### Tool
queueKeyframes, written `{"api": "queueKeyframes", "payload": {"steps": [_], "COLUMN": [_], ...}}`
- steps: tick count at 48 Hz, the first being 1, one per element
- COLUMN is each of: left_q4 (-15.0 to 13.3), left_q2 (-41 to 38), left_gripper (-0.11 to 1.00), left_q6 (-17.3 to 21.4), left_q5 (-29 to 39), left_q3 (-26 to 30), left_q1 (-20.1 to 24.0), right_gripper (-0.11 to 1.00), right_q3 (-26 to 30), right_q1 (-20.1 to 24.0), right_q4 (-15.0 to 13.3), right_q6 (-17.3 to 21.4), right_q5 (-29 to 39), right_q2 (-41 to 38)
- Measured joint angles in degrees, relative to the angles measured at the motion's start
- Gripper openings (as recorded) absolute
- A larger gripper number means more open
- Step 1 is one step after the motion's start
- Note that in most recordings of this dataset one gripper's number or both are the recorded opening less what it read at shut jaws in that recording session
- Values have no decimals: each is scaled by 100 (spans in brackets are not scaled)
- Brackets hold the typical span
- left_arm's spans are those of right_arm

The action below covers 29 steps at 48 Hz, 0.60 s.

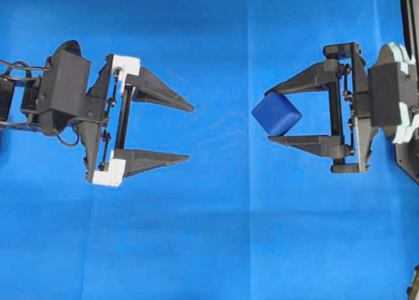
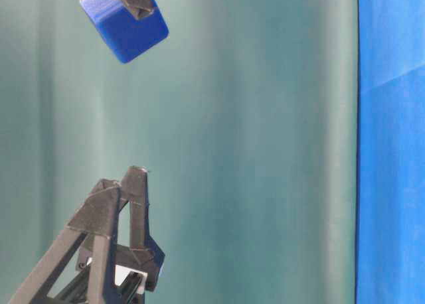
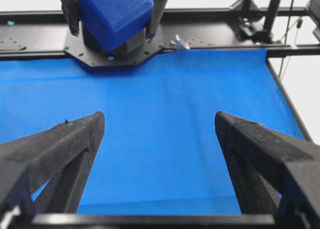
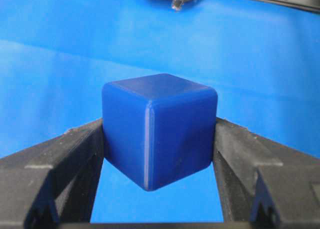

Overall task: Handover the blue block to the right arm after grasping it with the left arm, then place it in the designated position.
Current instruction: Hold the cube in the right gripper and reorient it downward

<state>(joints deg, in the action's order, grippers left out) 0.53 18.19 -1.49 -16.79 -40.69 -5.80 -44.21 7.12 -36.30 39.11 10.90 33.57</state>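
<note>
With the blue block (image 1: 276, 113) clamped in the right gripper (image 1: 270, 114), the handover looks done; the left gripper (image 1: 188, 133) gapes wide, empty; only placing remains.

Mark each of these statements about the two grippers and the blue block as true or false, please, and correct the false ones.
1. The right gripper is closed on the blue block. True.
2. The left gripper is shut. False: its fingers stand wide apart with nothing between them.
3. The block lies on the blue cloth. False: it hangs in the air between the right gripper's fingers, as the table-level view shows.
4. The two grippers point toward each other with a gap between them. True.
5. The left gripper touches the block. False: it is clearly apart from it.
</note>
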Motion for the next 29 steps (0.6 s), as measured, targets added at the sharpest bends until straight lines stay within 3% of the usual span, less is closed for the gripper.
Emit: {"api": "queueKeyframes", "payload": {"steps": [19,29], "left_q4": [0,0], "left_q2": [0,0], "left_gripper": [93,93], "left_q6": [0,0], "left_q5": [0,0], "left_q3": [0,0], "left_q1": [9,0], "right_gripper": [47,47], "right_q3": [0,-9], "right_q1": [9,255], "right_q4": [0,9], "right_q6": [9,26], "right_q5": [44,624], "right_q2": [-9,-9]}}
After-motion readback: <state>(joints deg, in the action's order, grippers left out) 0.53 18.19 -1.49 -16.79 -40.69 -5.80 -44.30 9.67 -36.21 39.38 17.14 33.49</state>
